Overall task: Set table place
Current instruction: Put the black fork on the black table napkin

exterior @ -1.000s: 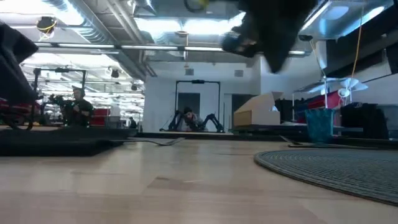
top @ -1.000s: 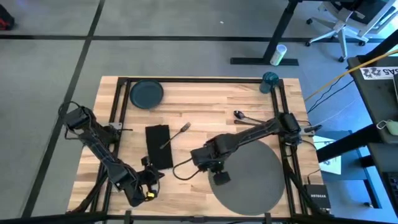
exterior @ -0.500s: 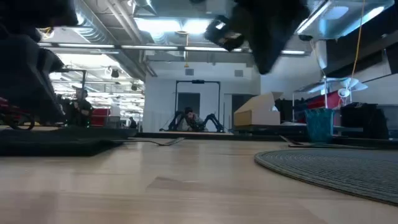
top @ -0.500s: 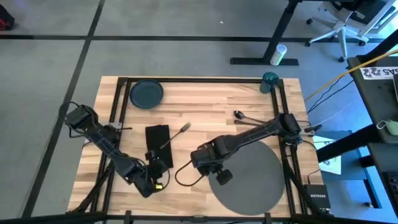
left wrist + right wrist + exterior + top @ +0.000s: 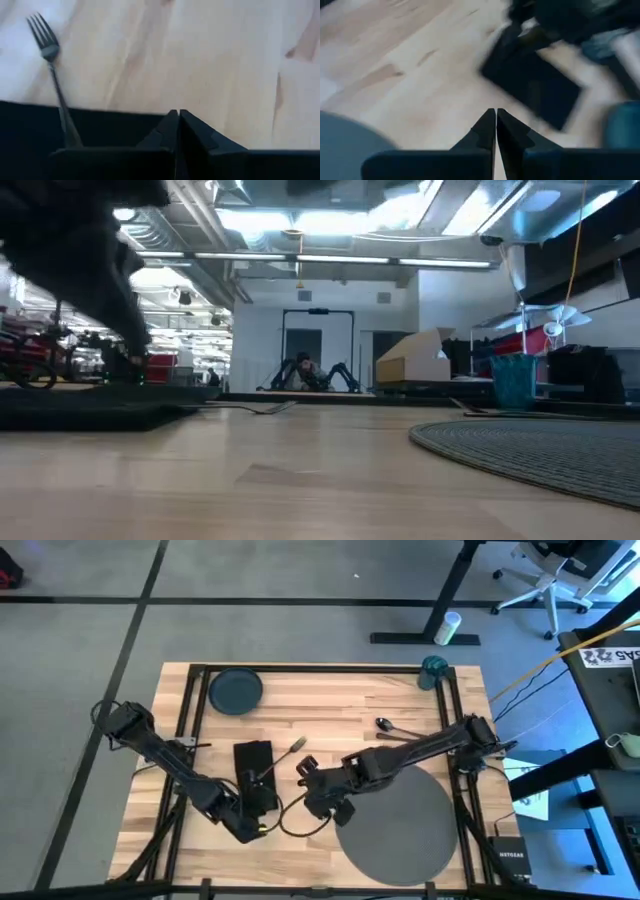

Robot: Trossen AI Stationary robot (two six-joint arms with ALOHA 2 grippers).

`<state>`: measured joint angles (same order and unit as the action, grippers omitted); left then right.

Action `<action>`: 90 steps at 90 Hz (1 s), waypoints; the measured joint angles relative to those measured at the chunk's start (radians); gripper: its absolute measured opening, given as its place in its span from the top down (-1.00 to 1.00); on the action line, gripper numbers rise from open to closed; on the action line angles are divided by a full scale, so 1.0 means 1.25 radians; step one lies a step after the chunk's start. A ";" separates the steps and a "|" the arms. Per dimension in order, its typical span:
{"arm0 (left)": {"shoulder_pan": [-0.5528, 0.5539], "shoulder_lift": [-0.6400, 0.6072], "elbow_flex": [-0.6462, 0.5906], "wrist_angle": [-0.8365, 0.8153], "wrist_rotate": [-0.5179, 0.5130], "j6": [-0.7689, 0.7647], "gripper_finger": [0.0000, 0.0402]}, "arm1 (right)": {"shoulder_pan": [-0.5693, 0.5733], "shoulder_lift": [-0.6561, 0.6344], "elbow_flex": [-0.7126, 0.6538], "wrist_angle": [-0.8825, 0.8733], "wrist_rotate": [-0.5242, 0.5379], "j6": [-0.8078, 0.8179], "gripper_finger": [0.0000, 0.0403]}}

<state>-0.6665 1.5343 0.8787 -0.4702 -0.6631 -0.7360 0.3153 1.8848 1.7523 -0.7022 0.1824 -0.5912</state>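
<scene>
On the table (image 5: 330,705), a black napkin (image 5: 255,772) lies left of centre, and a fork (image 5: 287,753) rests its handle on it, tines on the wood. My left gripper (image 5: 258,812) is shut over the napkin's near end (image 5: 100,132), with the fork (image 5: 50,75) ahead of it. My right gripper (image 5: 306,772) is shut and hovers right of the napkin (image 5: 535,90), between it and the grey placemat (image 5: 405,825). A dark plate (image 5: 236,690) sits far left, a teal cup (image 5: 433,671) far right, and a spoon (image 5: 395,727) lies beyond the placemat. My left gripper has its shut fingertips (image 5: 176,122) over the napkin's edge, coming from the near side. Whether they touch the cloth, I cannot tell.
Black metal rails (image 5: 185,705) edge the table. Bare wood lies between the plate and the spoon. In the low view the placemat's rim (image 5: 520,445) and the cup (image 5: 514,380) stand at the right, with the left arm (image 5: 90,260) dark at the upper left.
My left gripper has gone toward the table's right and far side, up to the napkin's near end. My right gripper has moved off the placemat's edge toward the table's left, nearer the napkin and fork, and has left the low view.
</scene>
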 joint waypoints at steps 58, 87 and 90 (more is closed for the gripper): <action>0.129 -0.050 0.000 -0.012 -0.014 0.111 1.00 | 0.009 -0.422 -0.572 0.624 0.115 0.027 1.00; 0.284 -0.050 0.000 -0.047 0.244 0.049 1.00 | -0.028 -0.571 -0.863 0.696 0.206 0.120 1.00; 0.307 -0.050 0.000 -0.057 0.269 0.048 1.00 | -0.037 -0.579 -0.885 0.694 0.191 0.137 1.00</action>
<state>-0.2824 1.4723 0.8787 -0.5419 -0.3274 -0.6756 0.2693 1.1605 0.6455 0.1655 0.4211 -0.4200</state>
